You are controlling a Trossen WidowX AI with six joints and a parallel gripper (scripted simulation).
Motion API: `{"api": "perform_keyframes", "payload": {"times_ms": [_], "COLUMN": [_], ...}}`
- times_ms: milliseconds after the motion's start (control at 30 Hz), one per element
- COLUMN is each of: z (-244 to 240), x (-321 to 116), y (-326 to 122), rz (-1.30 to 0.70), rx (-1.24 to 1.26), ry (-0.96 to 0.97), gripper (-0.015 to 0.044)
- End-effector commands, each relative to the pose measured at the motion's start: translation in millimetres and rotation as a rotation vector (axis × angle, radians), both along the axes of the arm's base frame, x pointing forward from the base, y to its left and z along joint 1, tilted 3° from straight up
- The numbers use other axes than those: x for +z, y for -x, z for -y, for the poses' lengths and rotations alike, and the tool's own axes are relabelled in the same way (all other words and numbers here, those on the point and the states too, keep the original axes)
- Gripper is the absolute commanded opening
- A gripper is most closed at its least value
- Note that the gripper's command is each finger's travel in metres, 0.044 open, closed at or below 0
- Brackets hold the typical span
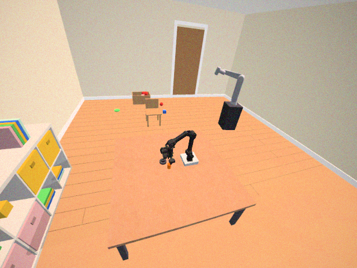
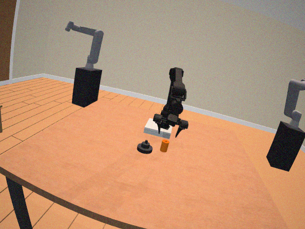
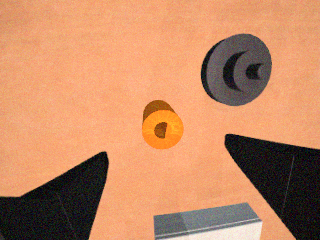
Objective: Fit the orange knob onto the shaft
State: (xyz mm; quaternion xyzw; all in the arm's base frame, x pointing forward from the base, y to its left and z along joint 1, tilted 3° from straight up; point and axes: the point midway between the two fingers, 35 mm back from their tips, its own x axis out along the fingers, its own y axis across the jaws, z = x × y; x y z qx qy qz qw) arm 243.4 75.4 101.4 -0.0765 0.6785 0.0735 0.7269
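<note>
We see the jaws of the gripper [image 1: 168,162] [image 2: 167,135] [image 3: 166,145] standing wide apart, with nothing between them, above the table. In the wrist view the two dark fingers come in from the lower left and the lower right. Between and beyond their tips, we look down on the knob [image 1: 168,166] [image 2: 164,145] [image 3: 163,130], an orange cylinder standing upright on the table [image 1: 178,196] [image 2: 157,182] [image 3: 75,65], untouched by the fingers. Its hole faces up, and we can make out a flat side on it, toward the right of the wrist view.

Near the knob but apart from it sits the pedestal [image 1: 163,161] [image 2: 144,148] [image 3: 235,92], round, dark and stepped, its short shaft [image 2: 146,141] [image 3: 255,71] bare. So the knob is off the shaft.

Going outward, we find the black arm [image 1: 191,141] [image 2: 176,86] bent over from its white base [image 1: 186,162] [image 2: 150,130] [image 3: 210,231] on the same table. Past the table, a grey arm [image 1: 237,87] [image 2: 96,46] stands on a black block [image 1: 230,116] [image 2: 86,87]; our exterior view shows a second such pair at its right edge.
</note>
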Motion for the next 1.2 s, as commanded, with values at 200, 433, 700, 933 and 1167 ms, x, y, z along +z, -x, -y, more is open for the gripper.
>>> {"api": "perform_keyframes", "payload": {"times_ms": [200,433,700,933,1167], "z": [0,0,0,0,0], "x": [-21,-32,-45,-56,-67], "y": [-2,-4,-6,-7,-7], "rz": [0.005,0.005,0.004,0.004,0.004], "rx": [-0.005,-0.005,-0.005,-0.005,-0.005], "ry": [0.001,0.001,0.001,0.001,0.001], "gripper": [0.0440,0.0440,0.0440,0.0440,0.0440]}}
